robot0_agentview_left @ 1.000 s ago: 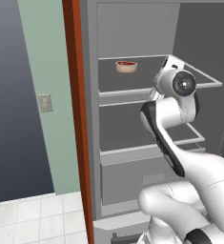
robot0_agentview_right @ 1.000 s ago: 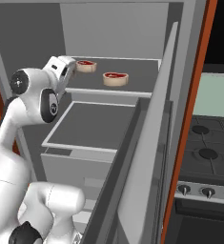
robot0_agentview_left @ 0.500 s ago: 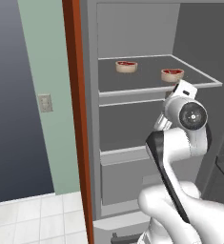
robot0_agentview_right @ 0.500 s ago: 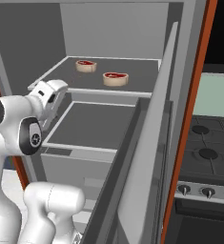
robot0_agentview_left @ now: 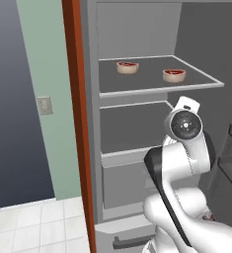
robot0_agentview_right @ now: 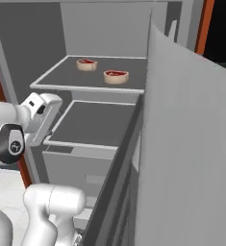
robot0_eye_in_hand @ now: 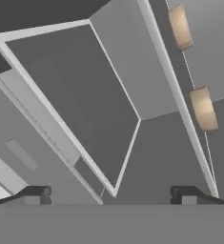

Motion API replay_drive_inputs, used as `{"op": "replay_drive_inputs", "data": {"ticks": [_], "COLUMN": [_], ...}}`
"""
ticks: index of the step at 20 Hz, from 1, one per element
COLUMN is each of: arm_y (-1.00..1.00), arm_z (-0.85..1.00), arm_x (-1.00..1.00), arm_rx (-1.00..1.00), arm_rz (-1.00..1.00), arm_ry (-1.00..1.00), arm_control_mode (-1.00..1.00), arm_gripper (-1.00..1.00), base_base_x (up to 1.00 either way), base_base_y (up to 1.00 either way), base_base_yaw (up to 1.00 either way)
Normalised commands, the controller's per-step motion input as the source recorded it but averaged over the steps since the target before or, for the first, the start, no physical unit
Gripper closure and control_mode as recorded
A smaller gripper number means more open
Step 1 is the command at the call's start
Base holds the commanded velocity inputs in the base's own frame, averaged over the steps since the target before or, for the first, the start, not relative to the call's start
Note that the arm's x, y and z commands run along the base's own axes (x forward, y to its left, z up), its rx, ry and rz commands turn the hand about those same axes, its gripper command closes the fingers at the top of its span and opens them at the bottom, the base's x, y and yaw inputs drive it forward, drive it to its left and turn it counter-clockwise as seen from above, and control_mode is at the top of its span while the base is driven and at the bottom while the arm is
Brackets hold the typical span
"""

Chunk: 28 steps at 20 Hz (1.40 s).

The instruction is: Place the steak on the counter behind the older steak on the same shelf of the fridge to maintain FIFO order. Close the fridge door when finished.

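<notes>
Hand view gives me the gripper with its two dark fingertips spread wide apart and nothing between them, looking into the fridge at a rolled angle. Just beyond the tips I see the lower shelf, a dark slab with a pale edge, and past it the shelf seen nearly edge-on with two steaks side by side on it. From the left base view the steak sits farther back and to the left, while the older steak lies nearer the front edge on the right; the two are apart, not touching. My arm's white wrist hangs in front of the lower shelf, below the top one. In the right base view the fridge door stands open, and its broad grey panel blocks much of the right side.
</notes>
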Motion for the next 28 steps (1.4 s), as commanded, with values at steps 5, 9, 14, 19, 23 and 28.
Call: {"op": "replay_drive_inputs", "data": {"ticks": [5, 9, 14, 19, 23, 28], "arm_y": [0.00, 0.00, 0.00, 0.00, 0.00, 0.00], "arm_z": [0.00, 0.00, 0.00, 0.00, 0.00, 0.00], "arm_x": [0.00, 0.00, 0.00, 0.00, 0.00, 0.00], "arm_rx": [0.00, 0.00, 0.00, 0.00, 0.00, 0.00], "arm_rz": [0.00, 0.00, 0.00, 0.00, 0.00, 0.00], "arm_ry": [0.00, 0.00, 0.00, 0.00, 0.00, 0.00], "arm_control_mode": [1.00, 1.00, 1.00, 1.00, 1.00, 1.00], "arm_gripper": [-1.00, -1.00, -1.00, -1.00, -1.00, -1.00], "base_base_x": [-1.00, -1.00, -1.00, -1.00, -1.00, -0.58], "base_base_y": [0.02, 0.00, -0.04, -0.67, -0.82, -0.99], "base_base_yaw": [-0.15, -0.07, -0.16, -0.34, -0.39, -0.41]}}
